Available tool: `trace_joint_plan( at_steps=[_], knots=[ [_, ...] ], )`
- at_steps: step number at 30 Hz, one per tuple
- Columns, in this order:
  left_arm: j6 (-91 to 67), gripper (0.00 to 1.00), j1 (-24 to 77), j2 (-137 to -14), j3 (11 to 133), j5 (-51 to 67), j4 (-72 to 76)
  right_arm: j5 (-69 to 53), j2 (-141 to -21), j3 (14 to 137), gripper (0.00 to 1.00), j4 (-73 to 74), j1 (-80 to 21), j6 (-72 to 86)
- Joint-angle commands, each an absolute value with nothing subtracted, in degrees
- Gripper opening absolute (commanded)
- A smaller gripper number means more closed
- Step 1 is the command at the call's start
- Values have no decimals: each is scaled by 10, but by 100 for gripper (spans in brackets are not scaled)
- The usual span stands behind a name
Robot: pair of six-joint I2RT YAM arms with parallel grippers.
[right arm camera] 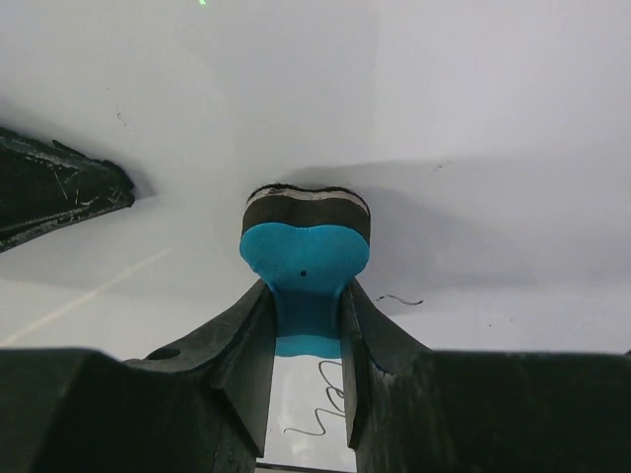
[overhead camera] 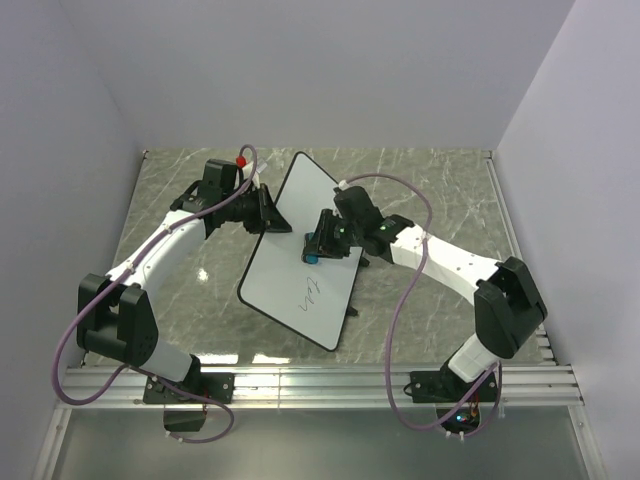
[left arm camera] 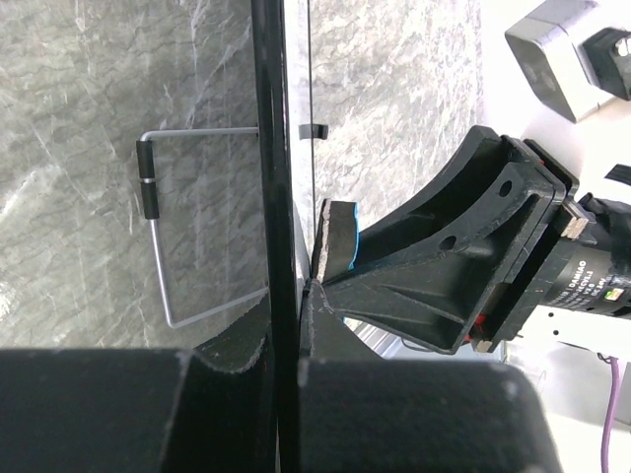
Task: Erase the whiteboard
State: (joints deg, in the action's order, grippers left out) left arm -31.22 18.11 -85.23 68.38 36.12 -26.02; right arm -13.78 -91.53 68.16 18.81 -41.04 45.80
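- The left gripper [overhead camera: 266,212] is clamped narrow on the black rim of the whiteboard's left edge; that thin rim is the sensible place to take hold, since the face is too smooth to pinch.
- The whiteboard [overhead camera: 285,270] sits mid-table between the two arms, turned at an angle and apparently propped at a slope; it looks light, stiff and glossy, so it would likely slide or tip under a sideways push unless braced at the edge.
- Faint handwriting [overhead camera: 310,293] lies on the near part of the face, below the eraser and not yet wiped; I judge that it needs flat, even pressure and not force, as the thin panel could flex or skid.
- The eraser [right arm camera: 306,251], a soft blue-backed block with a dark felt face, is pressed to the board above the writing; the right gripper [overhead camera: 322,238] holds it, jaws closed partway around its blue body.
- A wire stand [left arm camera: 150,182] with a black sleeve juts from the back of the board; it could snag if the board shifts.
- A small red object [overhead camera: 241,160] sits by the left wrist; what it is I cannot tell.
- The purple cable [overhead camera: 400,300] loops off the right arm near the board's right edge and might drag across it; the marbled table [overhead camera: 450,190] lies beyond.
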Motion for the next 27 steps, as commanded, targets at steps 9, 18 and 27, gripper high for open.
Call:
trace_joint_plan(
  at_steps=[9, 18, 27],
  knots=[
    [-252, 0, 231, -860, 655, 301, -213, -62, -961, 574, 0, 213, -414, 473],
    [-238, 0, 231, -856, 659, 297, -230, -35, -1012, 587, 0, 273, -408, 475],
    [-243, 0, 231, -867, 669, 291, -228, -61, -926, 554, 0, 222, -430, 431]
  ],
)
